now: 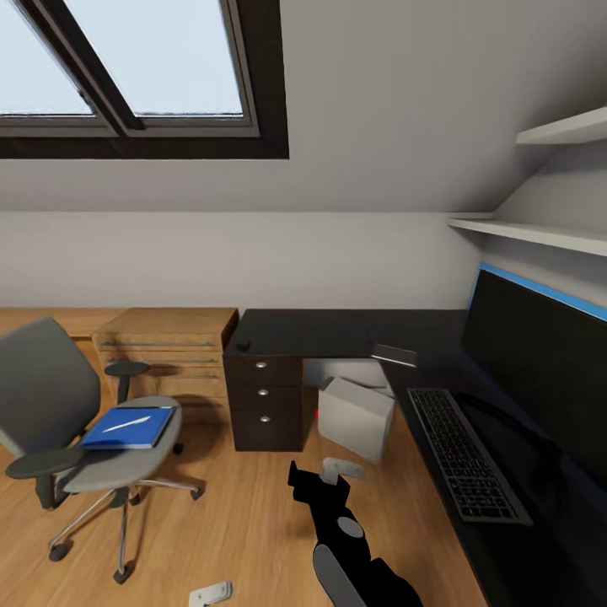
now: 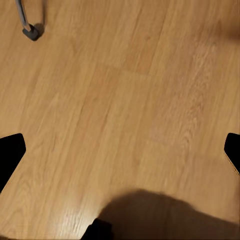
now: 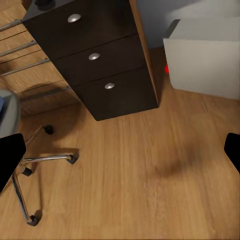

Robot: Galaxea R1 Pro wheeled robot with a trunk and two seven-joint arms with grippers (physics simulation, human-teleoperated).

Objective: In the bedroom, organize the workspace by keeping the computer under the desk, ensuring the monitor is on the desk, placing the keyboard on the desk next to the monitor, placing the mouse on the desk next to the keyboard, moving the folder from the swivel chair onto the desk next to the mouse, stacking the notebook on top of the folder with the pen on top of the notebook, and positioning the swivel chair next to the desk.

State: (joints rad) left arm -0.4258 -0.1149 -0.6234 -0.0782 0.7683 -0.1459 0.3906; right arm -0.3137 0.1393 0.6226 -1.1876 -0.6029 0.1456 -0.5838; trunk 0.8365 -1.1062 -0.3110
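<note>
On the desk, the monitor stands along the far right edge, with the keyboard lying flat directly in front of it, parallel to the screen. A thin dark grey slab, probably the notebook, rests at the inner corner of the L-shaped top. A small dark object near the left edge, above the drawers, may be the mouse; it is too small to confirm.

Beneath the desk, the computer sits on the floor at an angle, its red light facing the drawer unit, so the under-desk requirement appears met.

The swivel chair stands well apart from the desk, beside a light wooden drawer unit. The folder lies on its seat with the pen on top, so the transfer to the desk is not yet done.

The right gripper hangs low over the floor between chair and desk, fingers spread wide and empty. The left gripper points at bare floor, fingertips wide apart, holding nothing.
</note>
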